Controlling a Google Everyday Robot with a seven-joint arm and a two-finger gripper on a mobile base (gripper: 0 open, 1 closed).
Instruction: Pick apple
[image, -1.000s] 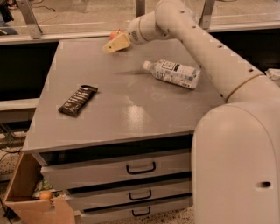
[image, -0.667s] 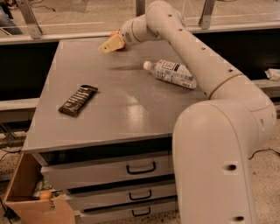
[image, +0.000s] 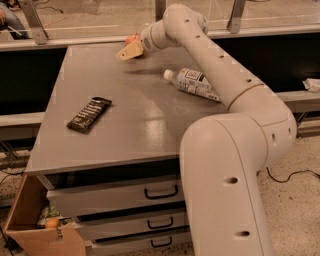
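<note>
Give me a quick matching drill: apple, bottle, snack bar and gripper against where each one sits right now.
Things: 1 apple; 2 plastic bottle; 3 snack bar; 4 gripper.
Places: A lying on its side, right part of the table; B at the far edge, just behind the gripper; C flat on the left part; D near the far edge, just in front of the apple.
Pairs: 1-B; 2-A; 3-C; 4-D.

On the desk (image: 135, 135): one apple (image: 132, 38), one bottle (image: 192, 83), one snack bar (image: 89, 114); one pincer (image: 129, 51) by the apple; three drawers (image: 115, 197) below.
</note>
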